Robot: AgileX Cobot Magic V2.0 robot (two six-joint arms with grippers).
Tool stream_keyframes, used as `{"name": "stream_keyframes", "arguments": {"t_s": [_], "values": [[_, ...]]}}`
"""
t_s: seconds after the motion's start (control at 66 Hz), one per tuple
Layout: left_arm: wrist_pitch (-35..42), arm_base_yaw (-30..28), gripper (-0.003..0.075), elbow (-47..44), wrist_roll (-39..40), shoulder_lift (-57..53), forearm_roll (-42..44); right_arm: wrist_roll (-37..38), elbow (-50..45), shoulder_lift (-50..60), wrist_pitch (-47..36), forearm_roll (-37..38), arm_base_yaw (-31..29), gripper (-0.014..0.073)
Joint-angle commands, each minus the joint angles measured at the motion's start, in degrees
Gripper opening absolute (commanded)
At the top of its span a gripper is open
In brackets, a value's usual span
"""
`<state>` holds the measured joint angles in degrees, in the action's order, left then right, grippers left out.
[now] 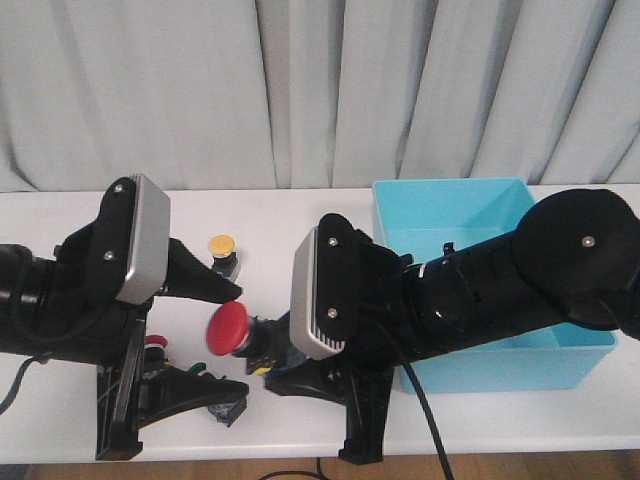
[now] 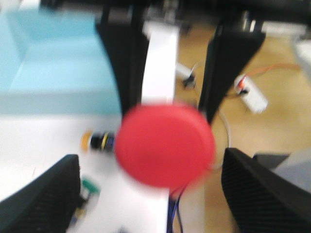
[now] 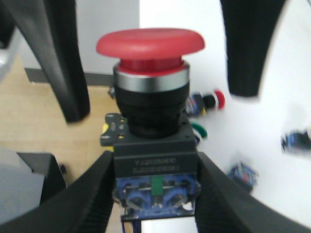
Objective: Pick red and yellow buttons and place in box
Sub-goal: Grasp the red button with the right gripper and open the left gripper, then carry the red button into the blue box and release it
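Observation:
A red mushroom-cap button (image 1: pixel 227 328) on a black body hangs above the table's front, cap facing left. My right gripper (image 1: pixel 270 348) is shut on its black body (image 3: pixel 154 162), one finger (image 3: pixel 90 194) on each side. My left gripper (image 1: pixel 222 340) is open, its two fingers above and below the red cap (image 2: pixel 165 144) without touching it; one finger (image 2: pixel 43 194) shows on each side of the cap. A yellow button (image 1: pixel 221 254) lies on its side on the table behind. The turquoise box (image 1: pixel 450 186) stands at the right, behind my right arm.
Small buttons lie on the white table below the grippers: a red one (image 3: pixel 214 100), a green one (image 3: pixel 199 130) and a yellow-capped one on its side (image 2: pixel 96 141). The table's front edge (image 1: pixel 300 440) is close, with wooden floor and cables (image 2: pixel 252 92) beyond.

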<state>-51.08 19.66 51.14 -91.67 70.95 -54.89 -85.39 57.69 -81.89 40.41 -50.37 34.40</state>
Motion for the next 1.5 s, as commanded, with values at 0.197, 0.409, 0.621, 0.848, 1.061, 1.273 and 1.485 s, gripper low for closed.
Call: {"name": "stream_keyframes", "arguments": {"t_s": [0.197,0.409,0.621,0.848,1.061,1.273,1.485], "values": [[10.6,0.0,0.0577,1.5,20.3,-1.0,14.6,60.0,2.2,1.4,-5.8,37.2,-8.2,0.0192],[11.3,0.0,0.0577,1.5,22.8,-1.0,15.8,86.1,10.8,-7.1,11.1,51.5,-22.5,0.0197],[11.3,0.0,0.0577,1.5,22.8,-1.0,15.8,84.3,19.3,-18.1,15.9,50.4,-29.2,0.0200],[11.3,0.0,0.0577,1.5,22.8,-1.0,15.8,82.3,23.6,-26.1,14.3,49.7,-29.6,0.0206],[11.3,0.0,0.0577,1.5,22.8,-1.0,15.8,82.2,23.7,-29.9,12.7,49.5,-29.6,0.0211],[11.6,0.0,0.0577,1.5,22.8,-1.0,15.8,80.5,23.7,-32.4,13.3,47.7,-29.5,0.0218],[11.5,0.0,0.0577,1.5,22.8,-1.0,15.8,79.5,23.7,-33.1,14.0,46.5,-29.5,0.0294]]}}
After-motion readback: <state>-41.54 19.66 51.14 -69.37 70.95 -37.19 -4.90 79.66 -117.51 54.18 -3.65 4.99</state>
